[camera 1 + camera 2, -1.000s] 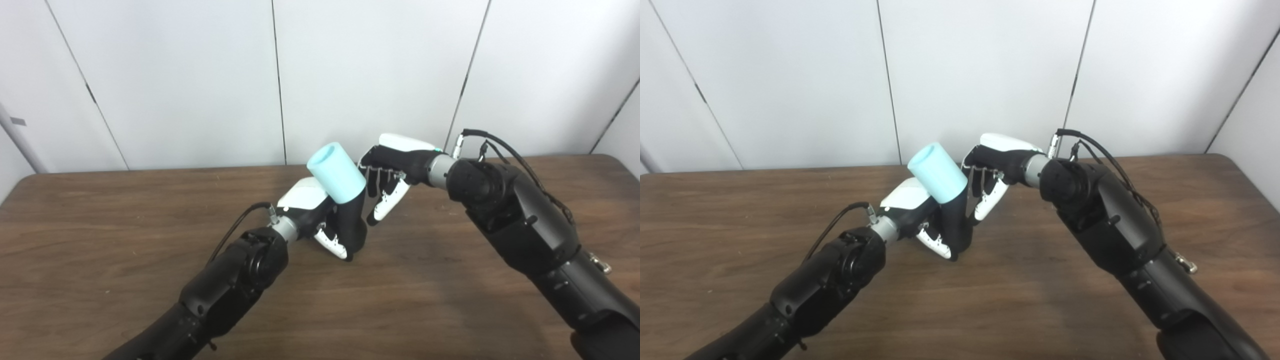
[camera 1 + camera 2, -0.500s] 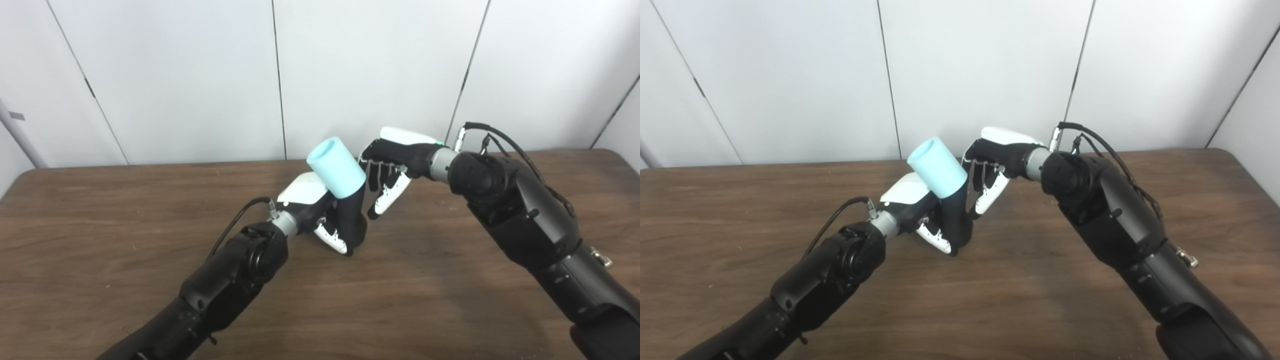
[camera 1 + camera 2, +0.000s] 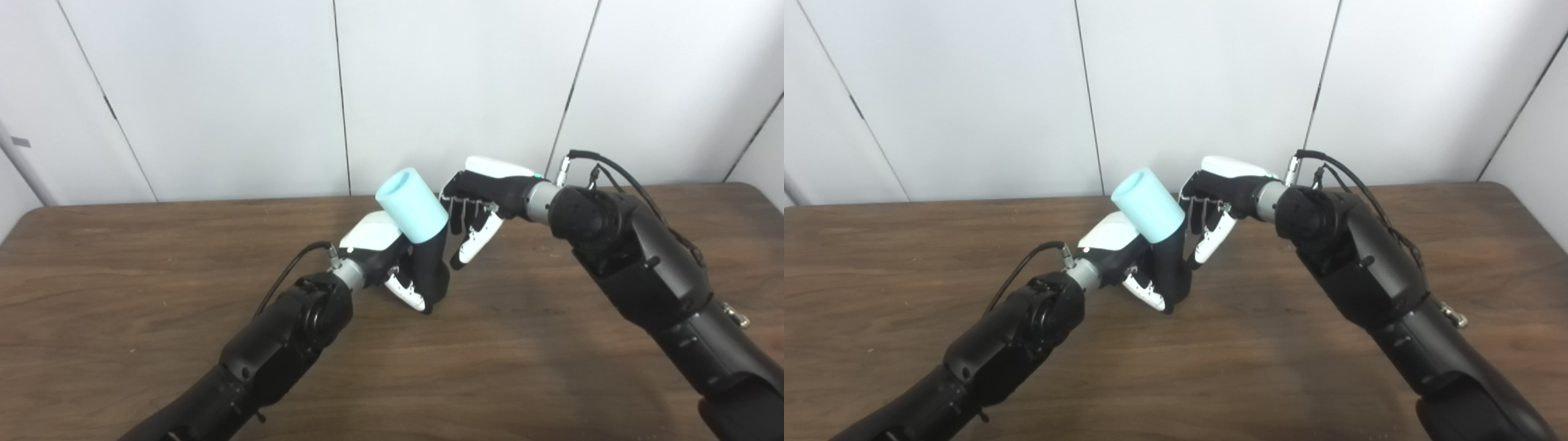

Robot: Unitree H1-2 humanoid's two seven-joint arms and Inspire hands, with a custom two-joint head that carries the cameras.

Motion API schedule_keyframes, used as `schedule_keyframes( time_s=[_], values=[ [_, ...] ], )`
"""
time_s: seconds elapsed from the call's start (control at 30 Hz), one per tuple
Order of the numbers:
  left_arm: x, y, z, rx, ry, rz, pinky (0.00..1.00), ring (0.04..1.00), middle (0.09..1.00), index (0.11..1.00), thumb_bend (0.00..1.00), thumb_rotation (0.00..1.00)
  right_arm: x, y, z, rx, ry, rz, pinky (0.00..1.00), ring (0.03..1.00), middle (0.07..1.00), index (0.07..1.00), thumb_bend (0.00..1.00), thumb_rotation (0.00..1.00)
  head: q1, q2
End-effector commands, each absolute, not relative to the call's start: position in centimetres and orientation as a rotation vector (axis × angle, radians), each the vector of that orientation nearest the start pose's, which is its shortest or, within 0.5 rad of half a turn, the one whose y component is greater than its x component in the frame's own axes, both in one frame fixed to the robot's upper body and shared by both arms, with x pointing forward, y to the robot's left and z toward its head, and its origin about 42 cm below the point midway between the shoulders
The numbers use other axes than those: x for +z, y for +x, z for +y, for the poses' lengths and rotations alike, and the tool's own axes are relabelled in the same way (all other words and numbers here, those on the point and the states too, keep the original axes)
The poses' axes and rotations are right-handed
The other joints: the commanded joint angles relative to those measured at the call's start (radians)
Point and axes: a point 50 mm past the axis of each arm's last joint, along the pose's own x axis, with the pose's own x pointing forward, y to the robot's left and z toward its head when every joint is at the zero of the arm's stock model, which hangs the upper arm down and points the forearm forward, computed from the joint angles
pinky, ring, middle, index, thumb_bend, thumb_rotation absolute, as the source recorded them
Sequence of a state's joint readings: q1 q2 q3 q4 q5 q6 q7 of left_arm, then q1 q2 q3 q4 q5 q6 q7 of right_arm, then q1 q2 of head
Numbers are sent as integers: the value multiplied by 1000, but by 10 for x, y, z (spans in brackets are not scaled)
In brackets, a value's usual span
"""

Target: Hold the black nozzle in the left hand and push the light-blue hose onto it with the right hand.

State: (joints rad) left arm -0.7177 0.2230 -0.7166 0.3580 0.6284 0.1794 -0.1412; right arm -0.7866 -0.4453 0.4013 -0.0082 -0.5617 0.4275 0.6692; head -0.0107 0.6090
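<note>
My left hand (image 3: 392, 263) is shut on the black nozzle (image 3: 431, 269), which stands almost upright just above the table. The light-blue hose (image 3: 411, 207) sits on the nozzle's top end and leans up and to the left, its open mouth in view. My right hand (image 3: 474, 211) hangs just right of the hose with its fingers spread and pointing down, holding nothing. A narrow gap shows between its fingers (image 3: 1213, 236) and the nozzle (image 3: 1171, 269).
A brown wooden table (image 3: 122, 275) spreads under both arms. White wall panels (image 3: 245, 92) stand right behind its far edge. A small metal clip (image 3: 735, 318) shows beside my right forearm.
The camera tipped a little between one second ago and half a second ago, shifting the whole picture. Since then neither hand nor the hose has visibly moved.
</note>
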Motion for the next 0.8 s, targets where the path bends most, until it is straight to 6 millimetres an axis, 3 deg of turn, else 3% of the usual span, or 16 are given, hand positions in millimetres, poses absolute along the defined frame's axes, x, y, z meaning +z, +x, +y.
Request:
schedule_keyframes(
  time_s=[0.0,0.2,0.23,0.27,0.3,0.37,0.43,0.53,0.63,0.77],
  values=[
    [110,411,110,-799,1381,30,519,498,484,483,527,0,366,451,-192,474,-1229,-166,327,407,456,526,518,0,-1,1],
    [110,413,110,-799,1385,35,458,443,454,486,528,0,376,451,-191,445,-1220,-176,341,404,516,540,513,0,3,-3],
    [110,414,110,-800,1384,37,460,445,453,486,528,0,376,451,-191,444,-1218,-176,374,440,628,658,522,0,3,-3],
    [110,414,110,-799,1383,38,461,445,453,487,528,0,377,451,-192,447,-1220,-174,386,453,665,698,525,0,4,-5],
    [110,414,110,-799,1382,38,468,448,452,487,528,0,377,450,-192,449,-1222,-172,429,551,712,736,681,0,4,-5],
    [110,413,111,-797,1378,39,481,456,456,487,528,0,380,451,-193,462,-1263,-156,507,677,771,778,818,17,5,-5],
    [111,413,112,-794,1372,41,483,458,453,487,528,0,384,449,-193,463,-1305,-152,653,826,888,857,861,51,5,-4],
    [110,413,112,-795,1373,42,491,473,471,485,528,0,389,446,-194,435,-1325,-188,730,920,976,939,908,82,3,-2],
    [110,413,111,-799,1380,42,505,486,490,482,526,0,392,444,-194,393,-1342,-240,795,988,998,992,980,169,3,-2],
    [110,412,112,-802,1380,43,514,496,499,480,525,0,396,444,-193,360,-1334,-272,878,1000,1000,1000,1000,310,5,-1]
  ],
)
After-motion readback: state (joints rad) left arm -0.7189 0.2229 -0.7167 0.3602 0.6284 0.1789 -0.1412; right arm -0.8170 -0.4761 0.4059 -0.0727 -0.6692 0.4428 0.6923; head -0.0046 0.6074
